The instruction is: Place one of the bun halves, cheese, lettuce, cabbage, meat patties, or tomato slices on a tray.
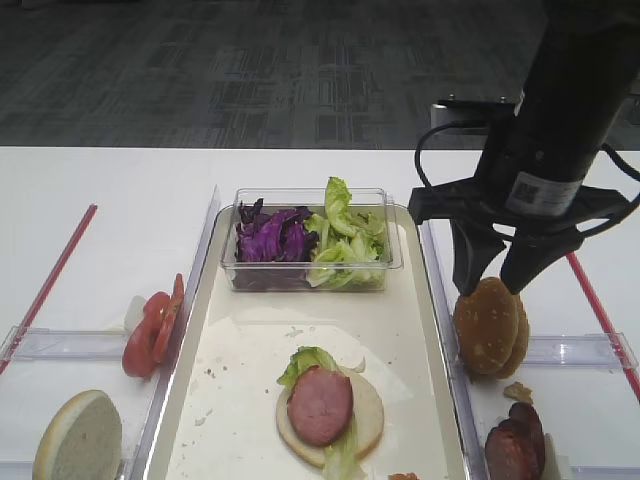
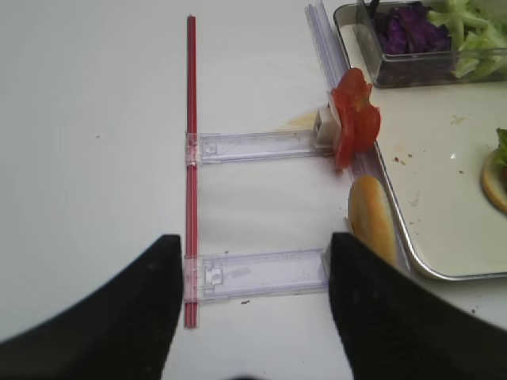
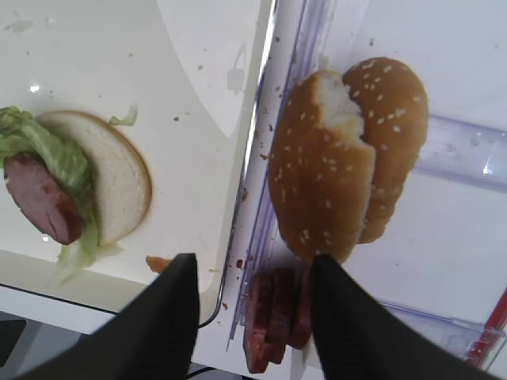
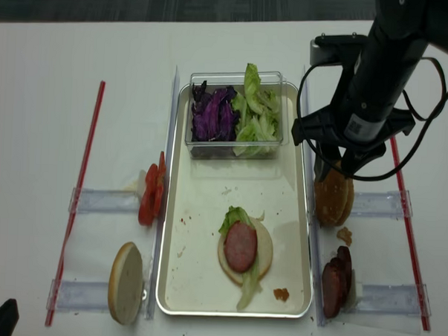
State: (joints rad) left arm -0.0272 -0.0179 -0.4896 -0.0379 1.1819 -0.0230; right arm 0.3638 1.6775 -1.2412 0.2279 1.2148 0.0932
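The right gripper (image 1: 497, 283) hangs wide open and empty, with the sesame-topped bun halves (image 1: 490, 326) standing on edge directly below its fingertips. They look light, soft and easily crushed, so a gentle pinch across the domed crust seems best.

In the wrist views each hand shows only two dark fingers (image 3: 162, 324), cut off by the bottom edge. The right hand (image 1: 497, 272) hides the top of the sesame buns (image 1: 488, 325). The patties (image 1: 515, 447) and cut bun (image 1: 78, 437) run off the high view's bottom edge. An orange scrap (image 4: 281, 294) on the tray (image 4: 197, 282) is too small to identify.
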